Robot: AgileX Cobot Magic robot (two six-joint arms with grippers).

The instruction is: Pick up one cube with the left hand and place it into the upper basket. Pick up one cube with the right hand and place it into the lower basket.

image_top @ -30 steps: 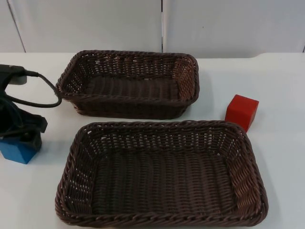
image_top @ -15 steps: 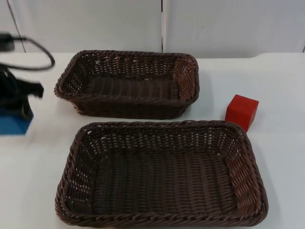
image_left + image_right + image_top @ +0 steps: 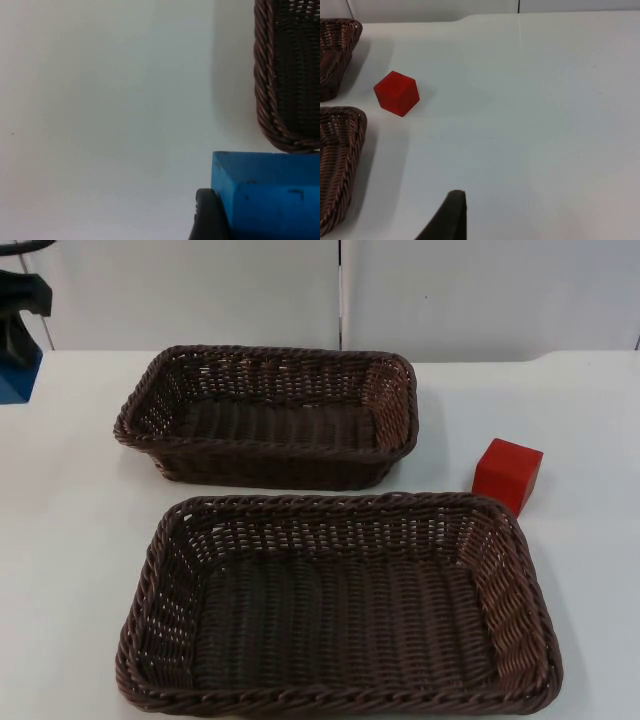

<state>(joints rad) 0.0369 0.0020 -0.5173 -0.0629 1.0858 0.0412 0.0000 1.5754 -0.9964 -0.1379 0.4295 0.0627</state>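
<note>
My left gripper (image 3: 14,340) hangs above the table's far left corner, shut on a blue cube (image 3: 16,378). The left wrist view shows that blue cube (image 3: 270,192) pressed against a black fingertip (image 3: 206,216), with the upper basket's rim (image 3: 265,80) beyond it. The upper basket (image 3: 270,355) and the lower basket (image 3: 330,503) are dark brown wicker with nothing inside. A red cube (image 3: 507,474) rests on the table right of the two baskets. My right gripper (image 3: 451,215) waits over the white table, apart from the red cube (image 3: 396,93).
White table lies open to the right of the red cube and to the left of both baskets. The grey partition wall (image 3: 480,295) closes off the back. Corners of the upper basket (image 3: 337,45) and the lower basket (image 3: 342,150) flank the red cube.
My left gripper has risen from the table with the blue cube and moved back toward the far left corner. The baskets and the red cube stay where they were.
</note>
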